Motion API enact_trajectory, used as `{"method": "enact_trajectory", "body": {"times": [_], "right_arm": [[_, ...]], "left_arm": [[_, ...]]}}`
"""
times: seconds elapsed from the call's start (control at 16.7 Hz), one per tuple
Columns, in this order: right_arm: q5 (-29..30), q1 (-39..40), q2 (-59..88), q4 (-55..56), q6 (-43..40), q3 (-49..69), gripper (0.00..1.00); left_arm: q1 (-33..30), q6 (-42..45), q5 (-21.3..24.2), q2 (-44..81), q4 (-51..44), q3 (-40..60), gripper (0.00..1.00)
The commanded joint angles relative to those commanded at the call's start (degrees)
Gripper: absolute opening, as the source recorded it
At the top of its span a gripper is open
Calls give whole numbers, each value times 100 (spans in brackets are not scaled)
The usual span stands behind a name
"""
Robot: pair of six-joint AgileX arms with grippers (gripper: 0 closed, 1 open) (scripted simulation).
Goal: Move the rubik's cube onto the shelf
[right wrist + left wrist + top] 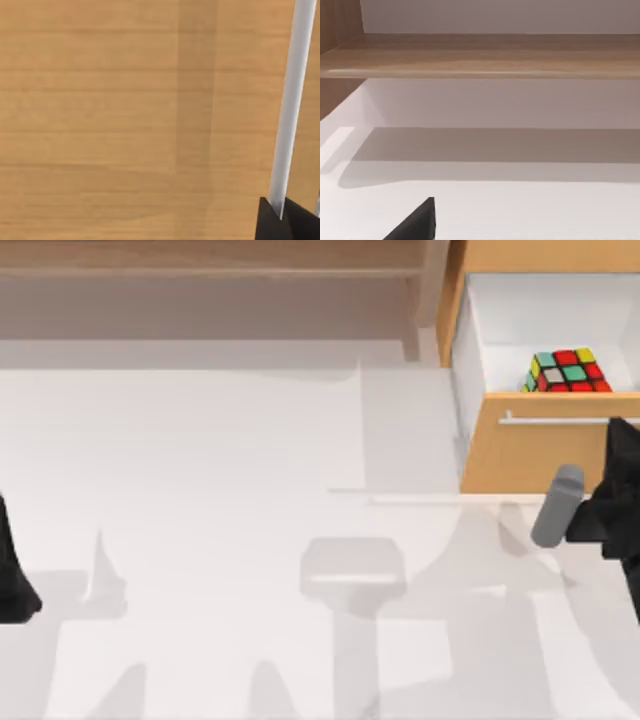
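Orange-toned wood makes up the drawer front (530,455), which stands pulled out from the cabinet (455,300) at about two o'clock in the top view. Inside the open white drawer (520,320), the rubik's cube (567,371) sits on the floor of the box, close behind the front panel and toward the right side of the table, its red, green, yellow and white stickers facing up.

A silver bar handle (555,420) runs across the drawer front. The right gripper (282,217) is at three o'clock in the top view, at the right end of that handle; in the right wrist view the bar (292,100) passes down between its two dark fingers (267,222), which sit on either side of it, closed around the bar. The right arm (615,500) reaches in from the right edge of the table.

Along twelve o'clock, the tan wooden shelf (200,258) spans the back of the table, well apart from the cube, with its upright post (432,290) just beside the cabinet. The left wrist view looks at the board's front edge (480,70) above the white table (200,540).

The left arm (12,565) is parked at nine o'clock at the table's left edge; one dark finger (417,222) of the left gripper shows, and I cannot tell whether its fingers are apart or together.
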Motion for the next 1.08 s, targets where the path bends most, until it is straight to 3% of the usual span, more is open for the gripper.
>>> {"method": "enact_trajectory", "body": {"times": [0.72, 1.08], "right_arm": [[0, 0, 0, 0, 0, 0, 98], [0, 0, 0, 0, 0, 0, 100]], "left_arm": [[0, 0, 0, 0, 0, 0, 100], [0, 0, 0, 0, 0, 0, 100]]}}
